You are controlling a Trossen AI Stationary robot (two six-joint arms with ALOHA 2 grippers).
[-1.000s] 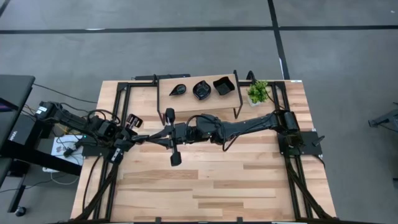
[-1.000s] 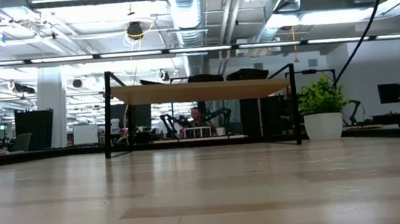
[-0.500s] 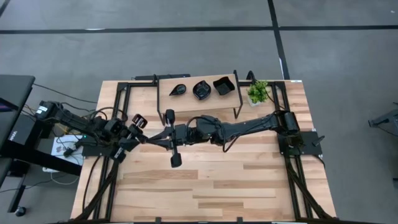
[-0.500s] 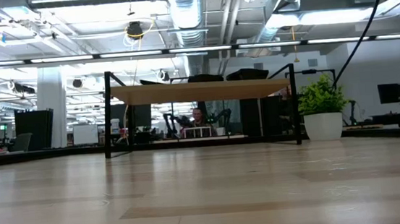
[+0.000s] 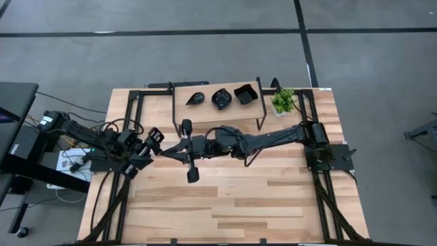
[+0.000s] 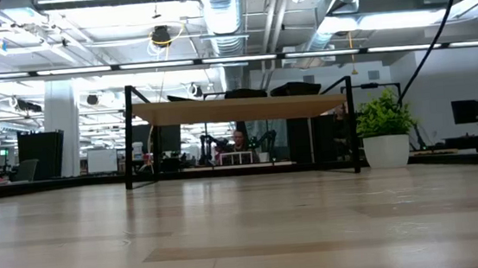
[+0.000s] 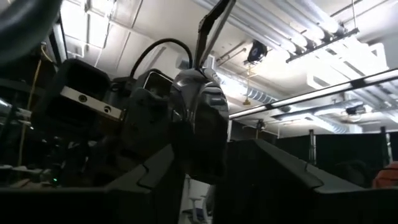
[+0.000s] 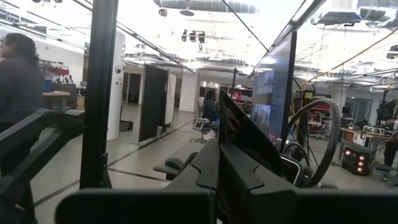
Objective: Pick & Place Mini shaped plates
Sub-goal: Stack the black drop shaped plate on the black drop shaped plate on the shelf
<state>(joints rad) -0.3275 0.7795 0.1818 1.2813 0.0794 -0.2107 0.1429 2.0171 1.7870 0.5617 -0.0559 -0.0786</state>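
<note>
A glossy black mini plate (image 7: 200, 127) hangs above the table's left middle, and my right gripper (image 5: 171, 152) is shut on it. My left gripper (image 7: 199, 190) is open. Its two fingers stand on either side of that plate, with gaps showing. In the high view it meets the right gripper from the left (image 5: 153, 147). Three more black plates rest on a small raised shelf (image 5: 179, 108) at the far edge: a leaf-shaped one (image 5: 196, 98), a scalloped round one (image 5: 221, 98) and a square one (image 5: 245, 93). Neither gripper shows in the low view. My right gripper pinches the plate between its two shut fingers. In the right wrist view the plate shows edge-on as a thin dark wedge (image 8: 239, 134) rising from between the fingers. The fingers reach toward the table's left, tipped slightly up. The plate stands on edge, lifted clear of the table.
A small green potted plant (image 5: 283, 101) stands right of the shelf at the far edge. The shelf's black metal legs (image 6: 128, 139) stand on the wood. The near half of the table (image 5: 225, 212) is bare wood. People show in the room beyond the table.
My left gripper has opened around the plate and rolled a little about its own axis, staying in place. My right gripper has kept still, and the plate stays in it.
</note>
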